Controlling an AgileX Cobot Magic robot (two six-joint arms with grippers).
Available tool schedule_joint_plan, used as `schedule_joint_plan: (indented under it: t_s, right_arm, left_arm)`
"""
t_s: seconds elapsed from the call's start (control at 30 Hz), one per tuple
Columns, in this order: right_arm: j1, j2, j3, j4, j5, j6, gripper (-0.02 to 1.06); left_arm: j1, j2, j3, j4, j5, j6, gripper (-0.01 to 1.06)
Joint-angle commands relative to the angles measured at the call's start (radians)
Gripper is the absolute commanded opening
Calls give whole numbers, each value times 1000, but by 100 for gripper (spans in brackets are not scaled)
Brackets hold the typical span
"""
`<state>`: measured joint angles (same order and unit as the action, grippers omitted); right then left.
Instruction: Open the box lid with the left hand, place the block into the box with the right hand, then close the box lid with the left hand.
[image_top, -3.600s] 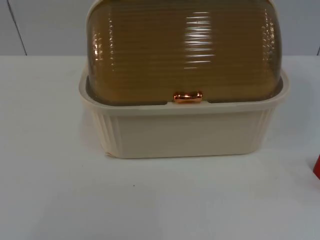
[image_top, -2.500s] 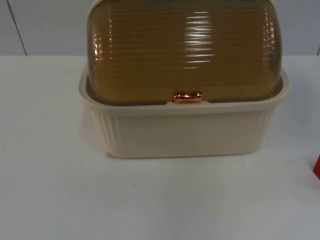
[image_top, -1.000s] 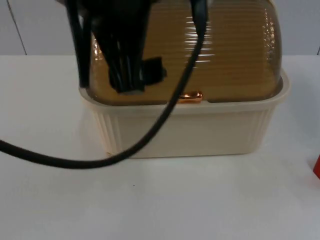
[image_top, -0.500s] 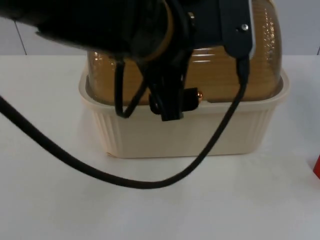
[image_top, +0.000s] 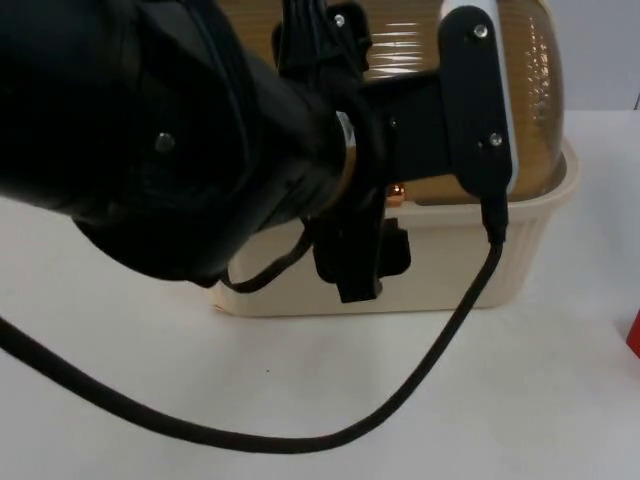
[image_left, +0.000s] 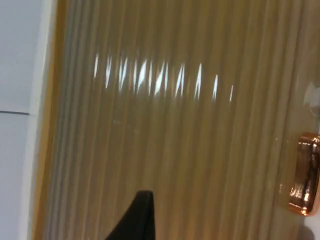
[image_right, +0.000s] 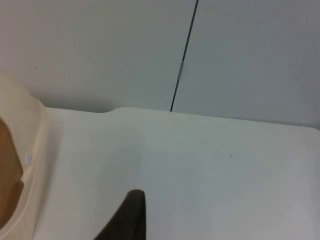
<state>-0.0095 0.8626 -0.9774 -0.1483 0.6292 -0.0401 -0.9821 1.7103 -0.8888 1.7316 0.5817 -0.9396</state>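
White tabletop (image_top: 120, 400) runs back to a grey partition wall (image_right: 100, 50); 1 cream box (image_top: 540, 240) stands on it with its ribbed amber lid (image_top: 540, 100) shut down inside the rim.

Left arm (image_top: 150, 140) reaches across the box front. Left gripper (image_top: 358, 262) hangs in front of the cream wall, just below the copper handle (image_top: 398, 190) at the lid's lower edge. Cannot tell whether its fingers are parted or closed; nothing is visibly held. Left wrist view: ribbed lid surface close up, copper handle (image_left: 306, 180) off to one side of the black fingertip (image_left: 140, 215), apart from it.

Red block (image_top: 633, 333) sits at the tabletop's far right edge, well apart from the box.

Right gripper (image_right: 131, 215) waits over bare tabletop beside the box's end; its state cannot be made out.

Judgement: step 1 of 3, lid opening, not yet begun.

Risks:
- Gripper looks low and offset from the handle; closing here would likely miss it or catch the box rim.
- Handle is small and glossy; a shallow pinch may slip as the lid rolls back.
- Pulling outward rather than upward may drag the light box along the tabletop.
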Motion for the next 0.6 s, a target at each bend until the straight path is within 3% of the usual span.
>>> schedule_joint_plan:
  t_s: [0.0, 0.27, 0.33, 0.37, 0.4, 0.47, 0.53, 0.57]
  right_arm:
    - [3, 0, -4, -7, -16, -3, 105]
    - [3, 0, -4, -7, -22, -1, 105]
    - [3, 0, -4, -7, -20, -1, 105]
    - [3, 0, -4, -7, -20, -1, 105]
    - [3, 0, -4, -7, -20, -1, 105]
    - [3, 0, -4, -7, -20, -1, 105]
    - [3, 0, -4, -7, -21, -1, 105]
    - [3, 0, -4, -7, -21, -1, 105]
  left_arm:
    - [-5, 5, 3, 13, 7, -20, 104]
    - [-5, 68, 3, 13, 14, -20, 99]
    - [-5, 74, 3, 13, 12, -20, 87]
    - [-5, 74, 3, 13, 12, -20, 87]
    - [-5, 74, 3, 13, 13, -20, 78]
    - [-5, 74, 3, 13, 11, -20, 51]
    - [-5, 74, 3, 13, 6, -20, 34]
    - [-5, 74, 3, 13, 6, -20, 34]
